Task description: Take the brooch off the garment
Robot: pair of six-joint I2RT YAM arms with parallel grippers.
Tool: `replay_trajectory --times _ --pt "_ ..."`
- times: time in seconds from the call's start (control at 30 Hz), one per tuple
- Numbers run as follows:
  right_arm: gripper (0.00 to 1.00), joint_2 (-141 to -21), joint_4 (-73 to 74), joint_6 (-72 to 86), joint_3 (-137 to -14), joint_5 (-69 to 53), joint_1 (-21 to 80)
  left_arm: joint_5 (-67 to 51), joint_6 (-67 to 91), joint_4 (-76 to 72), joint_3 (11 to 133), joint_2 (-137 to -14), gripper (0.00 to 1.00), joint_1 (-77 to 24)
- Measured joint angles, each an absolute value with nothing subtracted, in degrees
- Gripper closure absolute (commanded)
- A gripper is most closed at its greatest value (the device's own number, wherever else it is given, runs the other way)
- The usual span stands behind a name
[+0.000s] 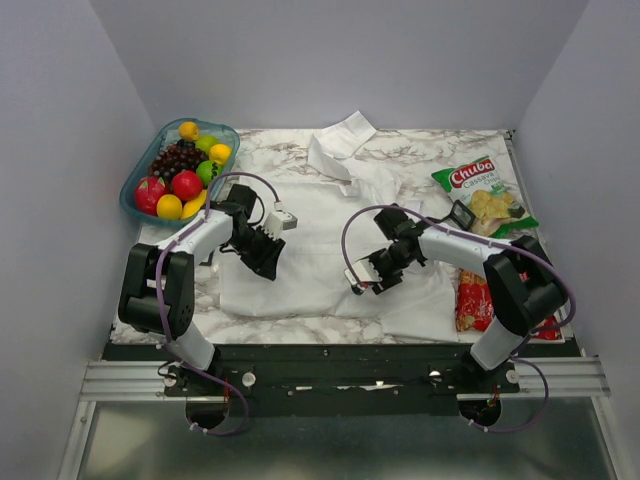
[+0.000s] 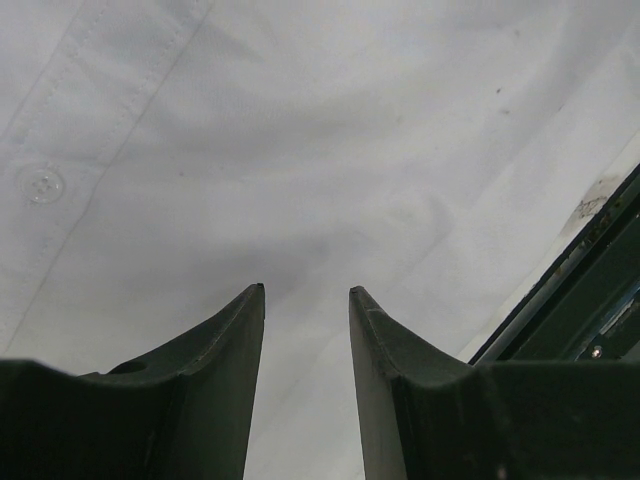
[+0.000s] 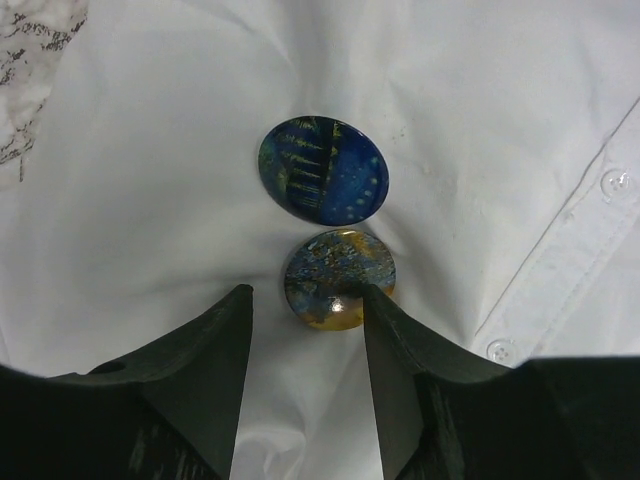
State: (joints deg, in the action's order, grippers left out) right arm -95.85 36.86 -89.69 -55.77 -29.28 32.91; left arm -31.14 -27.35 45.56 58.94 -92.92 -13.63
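Observation:
The garment, a white wrinkled shirt [image 1: 320, 250], lies spread over the middle of the table. In the right wrist view the brooch [image 3: 323, 170], a round dark-blue pin, sits on the cloth [image 3: 150, 180] just beyond my fingertips. A second round pin, blue and gold [image 3: 335, 272], lies right below it, and my right-hand fingertip overlaps its edge. My right gripper [image 3: 307, 292] is open, low over the shirt [image 1: 365, 278]. My left gripper [image 2: 305, 290] is open and empty, close above plain cloth [image 2: 330, 130] on the shirt's left half [image 1: 262, 255]. In the top view the arm hides the brooch.
A blue basket [image 1: 136, 183] of fruit stands at the back left. A green chips bag [image 1: 485, 192] and a red packet [image 1: 472, 300] lie at the right. A shirt button [image 2: 42, 184] and the table's dark front edge [image 2: 590, 290] show in the left wrist view.

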Motion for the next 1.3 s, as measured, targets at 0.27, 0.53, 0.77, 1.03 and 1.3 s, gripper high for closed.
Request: replay_trajectory --times 0.27,0.53,0.77,1.03,1.3 --pt "0.59 -94.3 30.1 -85.2 -52.9 -29.0 32.9 -31.4 -26.7 45.5 59.2 -92.9 0.52 -13.6" --pt "0.59 -89.3 22.2 -78.8 -52.3 -28.3 32.9 -31.6 -26.5 45.4 59.9 -93.4 0.52 -13.6" --pt "0.59 -89.5 20.8 -77.3 -52.4 -28.1 32.9 -32.2 -25.4 44.8 61.2 -95.1 0.52 -13.6" --pt "0.42 -92.3 23.0 -76.0 -54.5 -28.0 32.9 -32.4 -25.2 44.5 61.4 -95.2 0.52 -13.6" --pt "0.36 -91.5 26.2 -75.6 -53.3 -30.8 33.8 -32.6 -24.3 44.3 61.4 -95.2 0.52 -13.6"
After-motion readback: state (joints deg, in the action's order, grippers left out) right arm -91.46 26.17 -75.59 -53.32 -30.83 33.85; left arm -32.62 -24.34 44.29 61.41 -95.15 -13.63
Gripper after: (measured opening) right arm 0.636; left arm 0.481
